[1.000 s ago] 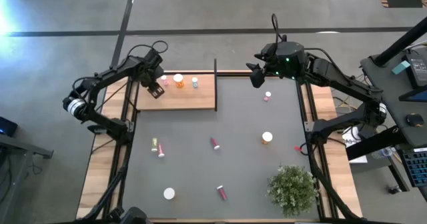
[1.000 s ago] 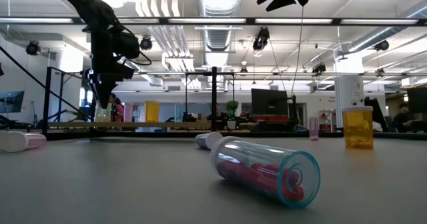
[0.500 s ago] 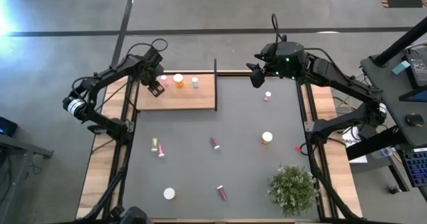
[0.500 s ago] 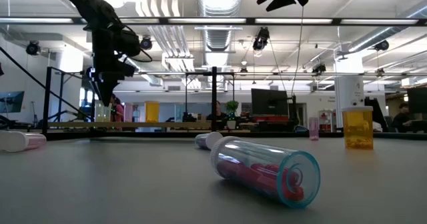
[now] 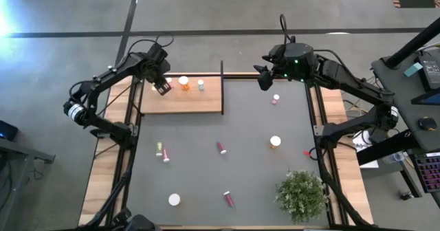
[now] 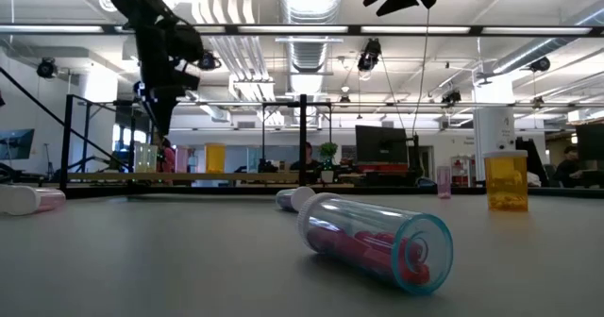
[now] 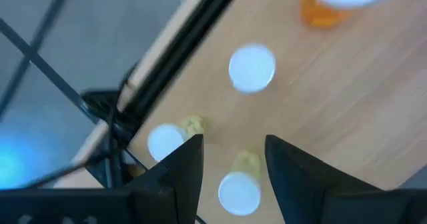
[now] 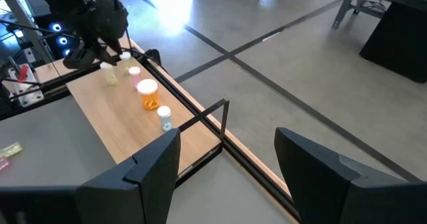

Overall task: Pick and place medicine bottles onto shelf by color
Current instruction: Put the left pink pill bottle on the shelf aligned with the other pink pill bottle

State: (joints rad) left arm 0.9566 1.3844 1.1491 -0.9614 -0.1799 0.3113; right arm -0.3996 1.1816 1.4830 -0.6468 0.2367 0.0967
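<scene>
The light-wood shelf lies at the table's far left. Several medicine bottles stand on it: two yellow-green ones, a white-capped one and an orange one. My left gripper hangs open above the shelf's left end, directly over one yellow-green bottle and clear of it. My right gripper waits open, high over the table's far side. More bottles are scattered on the dark tabletop: yellow-green, pink and orange.
A black upright frame borders the shelf's right end. A bushy green plant stands at the near right. A pink bottle lies on its side close to the low camera. Other bottles dot the tabletop.
My left gripper has risen from the shelf's left end and drifted slightly toward the far edge. The yellow-green bottle it was down at stays upright on the shelf below it.
</scene>
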